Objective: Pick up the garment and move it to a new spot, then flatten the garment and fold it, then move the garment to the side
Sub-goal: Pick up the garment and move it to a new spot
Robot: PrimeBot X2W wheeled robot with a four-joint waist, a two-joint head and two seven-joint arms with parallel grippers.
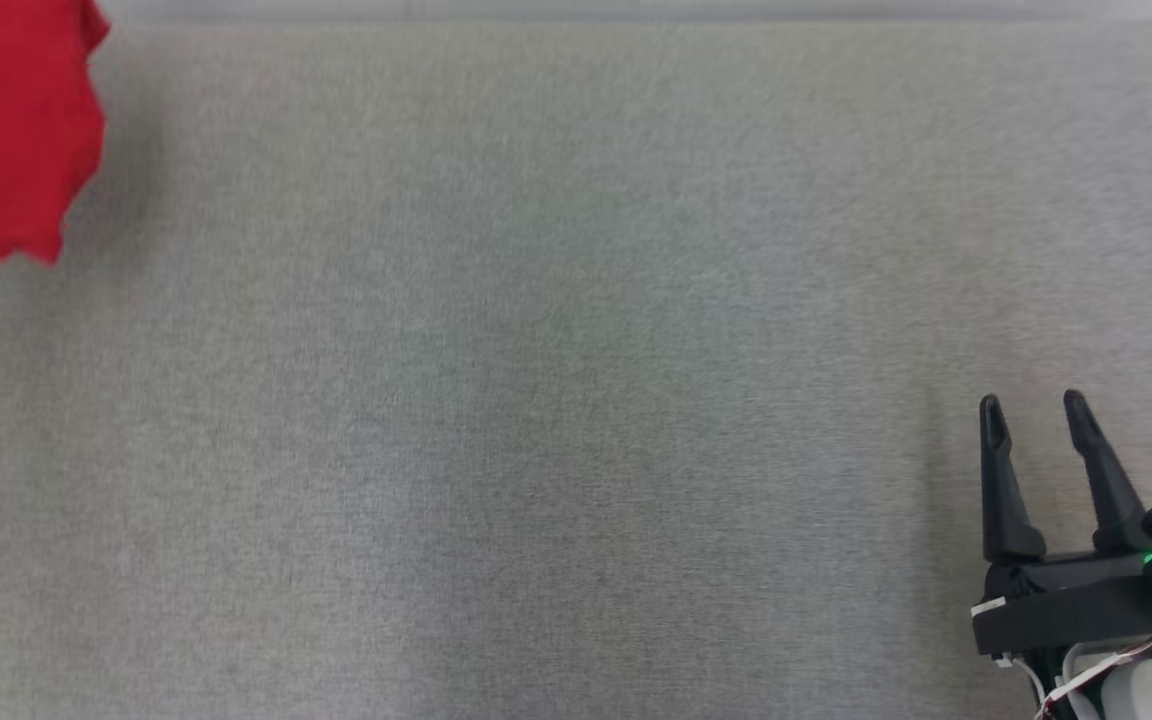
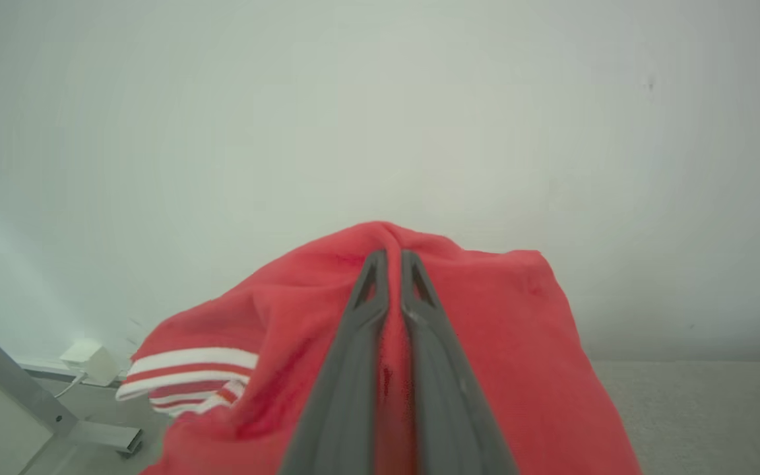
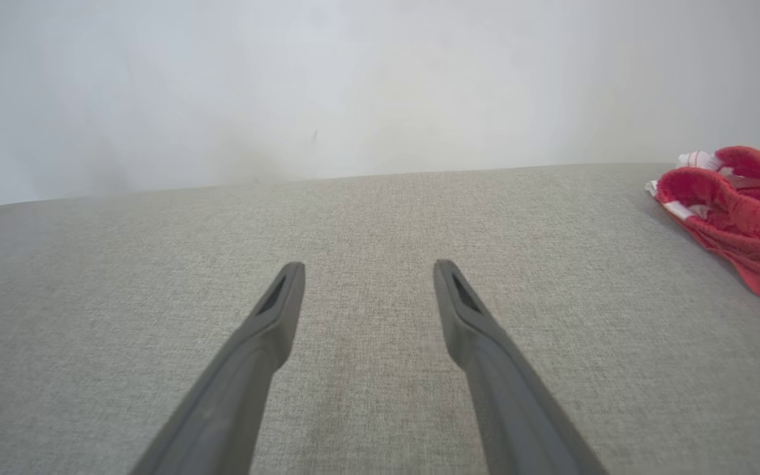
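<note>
Several white stripes (image 2: 189, 359) edge the red garment (image 2: 518, 330) pinched by left gripper (image 2: 390, 254).

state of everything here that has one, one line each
red garment with white-striped cuff: bunched, pinched by the left tool, apparently lifted
left tool: shut on the garment
right tool: open, empty, above the grey fabric table
second red knit cloth with white trim: crumpled, lying on the table
</note>
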